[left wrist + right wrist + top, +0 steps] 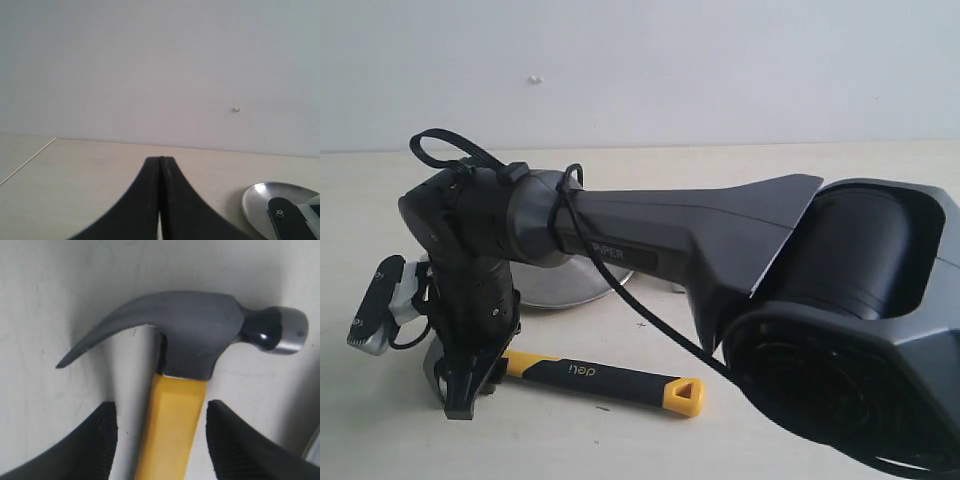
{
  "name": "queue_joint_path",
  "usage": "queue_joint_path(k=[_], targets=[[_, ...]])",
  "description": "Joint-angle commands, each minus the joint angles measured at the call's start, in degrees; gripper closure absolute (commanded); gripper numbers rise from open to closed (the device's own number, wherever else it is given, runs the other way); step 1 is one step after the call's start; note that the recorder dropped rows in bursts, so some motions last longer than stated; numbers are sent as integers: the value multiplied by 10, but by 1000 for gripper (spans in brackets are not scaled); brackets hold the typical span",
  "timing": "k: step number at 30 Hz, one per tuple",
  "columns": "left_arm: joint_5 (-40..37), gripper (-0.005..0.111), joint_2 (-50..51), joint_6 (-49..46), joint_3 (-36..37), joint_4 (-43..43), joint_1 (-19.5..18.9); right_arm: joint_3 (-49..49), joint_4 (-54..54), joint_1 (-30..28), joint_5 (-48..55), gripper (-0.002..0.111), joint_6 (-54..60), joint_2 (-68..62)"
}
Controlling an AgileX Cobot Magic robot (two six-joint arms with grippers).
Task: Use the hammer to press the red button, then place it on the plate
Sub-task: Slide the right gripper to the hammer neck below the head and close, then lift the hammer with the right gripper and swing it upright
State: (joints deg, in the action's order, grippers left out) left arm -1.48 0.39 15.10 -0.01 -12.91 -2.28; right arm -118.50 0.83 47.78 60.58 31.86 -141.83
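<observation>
The hammer point(595, 375) lies flat on the pale table, its black "deli" handle and yellow end pointing right. Its dark steel head point(190, 335) and yellow neck fill the right wrist view. My right gripper point(161, 412) is open, pointing down over the hammer, one finger on each side of the yellow neck and apart from it. In the exterior view this gripper point(470, 390) hides the head. The silvery plate point(555, 285) sits just behind the arm, partly hidden. My left gripper point(161, 160) is shut on nothing above bare table. The red button is out of view.
The right arm point(720, 240) reaches from the right across the middle of the exterior view and blocks much of the table. Part of the plate point(265, 197) shows in the left wrist view, beside a table edge point(27, 160) and a plain wall behind.
</observation>
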Motion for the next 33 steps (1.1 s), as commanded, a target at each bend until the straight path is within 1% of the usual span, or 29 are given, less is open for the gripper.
queue_joint_path(k=[1, 9, 18, 33], targets=[[3, 107, -4, 1, 0, 1, -1, -4, 2, -10, 3, 55, -11, 0], [3, 107, -4, 1, 0, 1, -1, -4, -39, -42, 15, 55, -16, 0], [3, 107, -4, 1, 0, 1, -1, -4, -55, -35, 5, 55, -9, 0], [3, 107, -4, 0, 0, 1, -1, -4, -50, -35, -8, 55, -5, -8]])
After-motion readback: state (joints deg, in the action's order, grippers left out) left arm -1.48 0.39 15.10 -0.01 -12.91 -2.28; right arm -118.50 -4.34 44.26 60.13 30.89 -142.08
